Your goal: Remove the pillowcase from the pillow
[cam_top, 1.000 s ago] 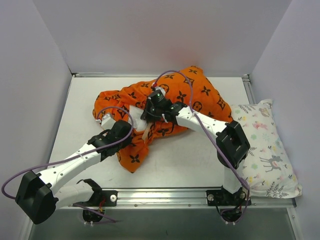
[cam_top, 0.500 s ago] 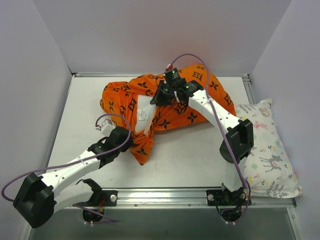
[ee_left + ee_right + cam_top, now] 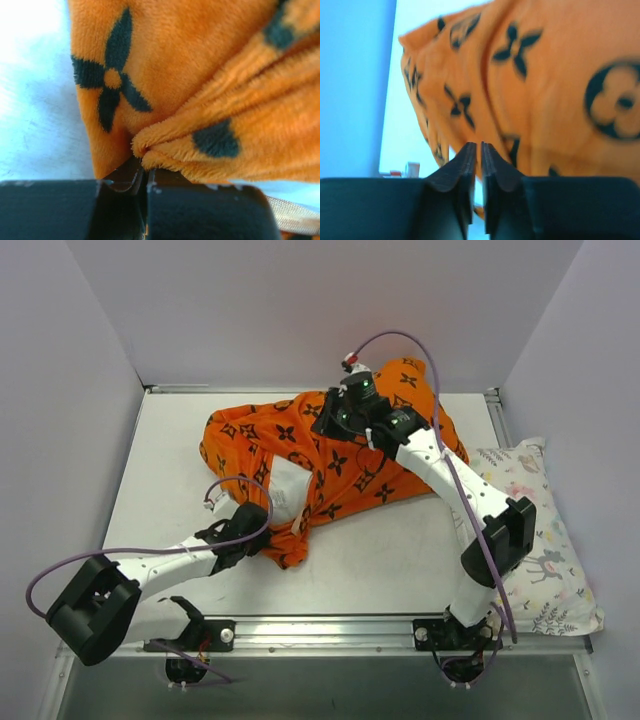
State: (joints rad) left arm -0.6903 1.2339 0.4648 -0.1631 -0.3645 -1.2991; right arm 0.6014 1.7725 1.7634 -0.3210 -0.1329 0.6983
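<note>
The orange pillowcase (image 3: 370,470) with black motifs lies bunched across the middle and back of the table. A patch of the white pillow (image 3: 285,490) shows in its opening at the left; the rest is hidden. My left gripper (image 3: 268,538) is shut on a folded edge of the pillowcase (image 3: 200,75) at its near lower corner, and the fold comes out between the jaws (image 3: 145,170). My right gripper (image 3: 328,425) is raised over the back of the bundle. Its jaws (image 3: 479,147) are together with nothing seen between them, and the orange cloth (image 3: 545,75) hangs just beyond.
A white pillow with pastel animal print (image 3: 530,540) lies along the table's right edge beside the right arm's base. Walls close the grey table (image 3: 160,460) at the left, back and right. Purple cables loop over both arms.
My right gripper has moved back and to the right, and the orange bundle has shifted back and stretched out. My left gripper has moved nearer, keeping its hold on the pillowcase's corner.
</note>
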